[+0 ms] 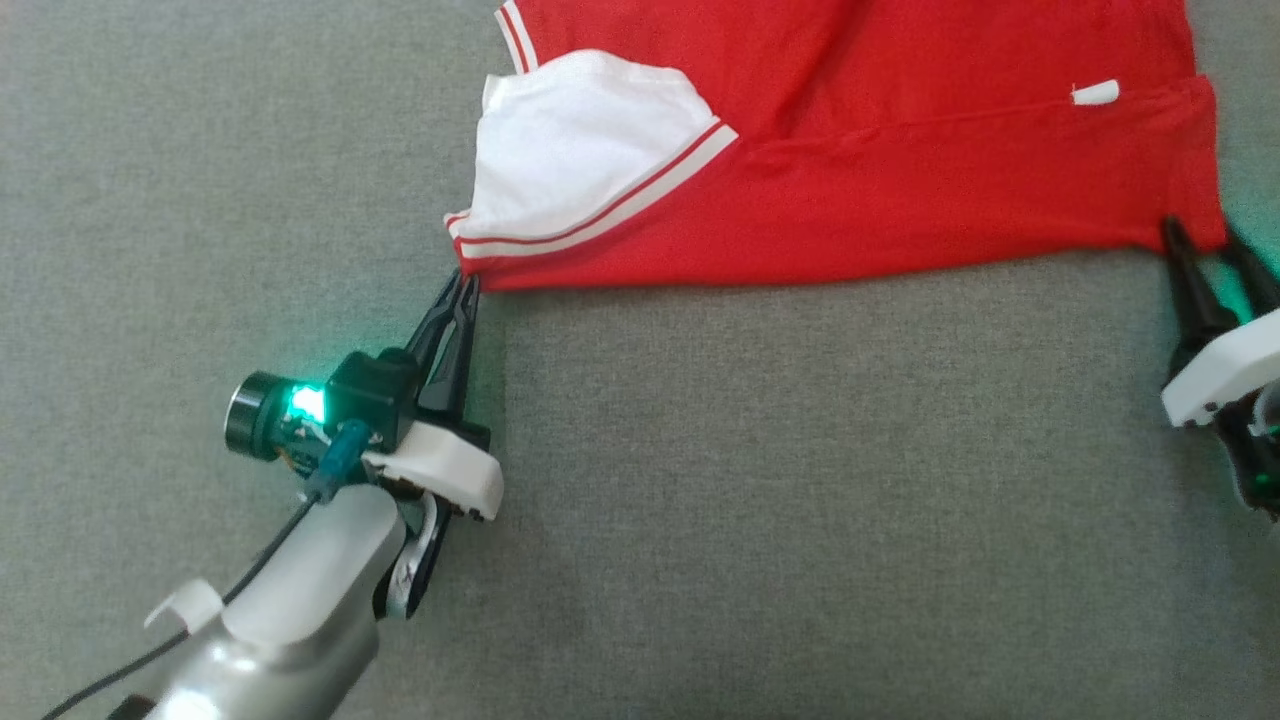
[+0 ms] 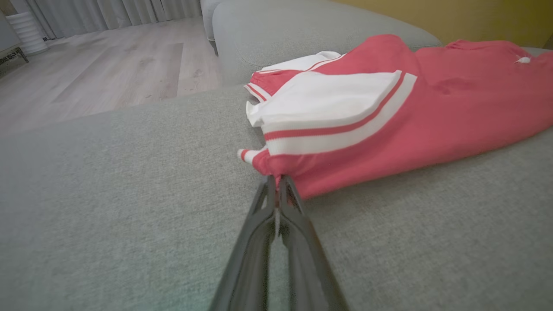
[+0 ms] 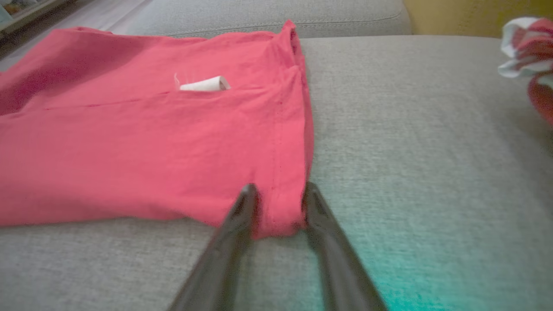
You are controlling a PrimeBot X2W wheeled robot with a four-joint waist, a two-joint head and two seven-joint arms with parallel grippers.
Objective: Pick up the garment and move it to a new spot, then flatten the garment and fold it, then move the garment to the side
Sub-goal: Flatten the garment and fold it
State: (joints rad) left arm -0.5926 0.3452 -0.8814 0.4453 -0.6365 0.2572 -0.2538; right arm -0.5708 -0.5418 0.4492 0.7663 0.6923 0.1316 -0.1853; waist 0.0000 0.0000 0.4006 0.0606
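A red garment [image 1: 900, 180] with a white, red-striped sleeve [image 1: 580, 150] lies spread on the grey sofa cushion [image 1: 800, 500]. A small white label [image 1: 1095, 93] sits on it near its right edge. My left gripper [image 1: 465, 285] is shut on the garment's near-left corner, just below the sleeve cuff; the left wrist view shows the fingertips [image 2: 278, 179] pinching the red cloth [image 2: 389, 121]. My right gripper [image 1: 1200, 235] is at the near-right corner. In the right wrist view its gripper [image 3: 280, 190] stands with fingers apart, the garment [image 3: 151, 151] corner between them.
The cushion's edge drops to a wooden floor [image 2: 108, 65] on the left, with a second sofa cushion [image 2: 302, 26] beyond the garment. A bundle of red and white cloth [image 3: 527, 56] lies on the cushion to the right, in front of a yellow wall [image 3: 475, 13].
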